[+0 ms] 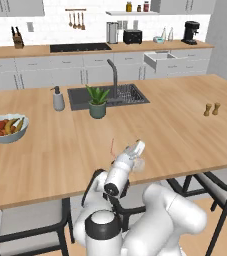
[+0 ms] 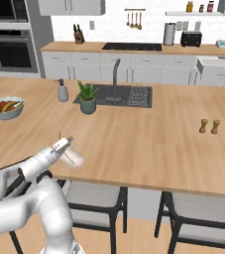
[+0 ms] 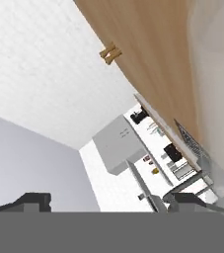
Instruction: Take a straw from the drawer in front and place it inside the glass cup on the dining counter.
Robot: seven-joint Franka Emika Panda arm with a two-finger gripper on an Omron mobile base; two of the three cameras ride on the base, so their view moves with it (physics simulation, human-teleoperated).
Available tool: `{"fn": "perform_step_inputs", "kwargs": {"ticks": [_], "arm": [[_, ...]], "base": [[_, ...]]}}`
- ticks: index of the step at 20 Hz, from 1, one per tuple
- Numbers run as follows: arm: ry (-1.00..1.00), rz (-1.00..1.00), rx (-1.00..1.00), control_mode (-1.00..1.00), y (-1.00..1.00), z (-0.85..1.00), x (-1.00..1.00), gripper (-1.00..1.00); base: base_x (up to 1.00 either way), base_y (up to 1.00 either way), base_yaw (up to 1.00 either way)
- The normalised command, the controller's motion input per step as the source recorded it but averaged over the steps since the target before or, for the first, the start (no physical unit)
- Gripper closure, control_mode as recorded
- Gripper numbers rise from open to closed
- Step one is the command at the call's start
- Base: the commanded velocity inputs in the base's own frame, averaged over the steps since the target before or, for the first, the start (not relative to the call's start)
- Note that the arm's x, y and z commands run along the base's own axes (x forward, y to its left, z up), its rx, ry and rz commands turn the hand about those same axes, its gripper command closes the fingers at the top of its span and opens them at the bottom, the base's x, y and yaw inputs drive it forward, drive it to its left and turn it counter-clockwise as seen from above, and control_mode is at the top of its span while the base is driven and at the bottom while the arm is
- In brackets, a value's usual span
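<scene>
I find the arm low at the near edge of the large light-wood surface (image 1: 185, 125), the one with the inset dark sink. Its two-finger gripper (image 1: 139, 147) lies tilted beside the small clear glass tumbler (image 1: 138, 163), which lies tipped over on that surface close to the edge. In the right base view the tumbler (image 2: 74, 158) sits just right of the gripper (image 2: 68, 140).

The very thin red-pink straw (image 1: 112, 147) rises as a faint line just left of the gripper. I cannot tell whether its lower end is inside the tumbler or beside it.

The dark fingers (image 3: 32, 201) stand wide apart in the hand view, nothing between them.

The light-grey drawer (image 1: 160, 59) on the far wall stands open.

My judgement: fetching is done and release is at hand or complete. Confirmation that the straw sits in the tumbler is outstanding.
</scene>
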Motion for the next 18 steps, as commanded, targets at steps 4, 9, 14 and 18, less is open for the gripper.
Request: {"fn": "perform_step_inputs", "kwargs": {"ticks": [4,9,14,18], "arm": [[-0.35,0.00,0.32,-1.00,-1.00,-0.70,-0.68,-1.00],[-0.37,0.00,0.45,-1.00,-1.00,-0.45,-0.16,-1.00],[-0.27,0.00,0.45,-1.00,-0.95,-0.24,0.43,-1.00],[-0.29,0.00,0.34,-1.00,-0.66,-0.02,0.60,-1.00]], "base": [[0.00,0.00,0.00],[0.00,0.00,0.00],[0.00,0.00,0.00],[0.00,0.00,0.00]]}}
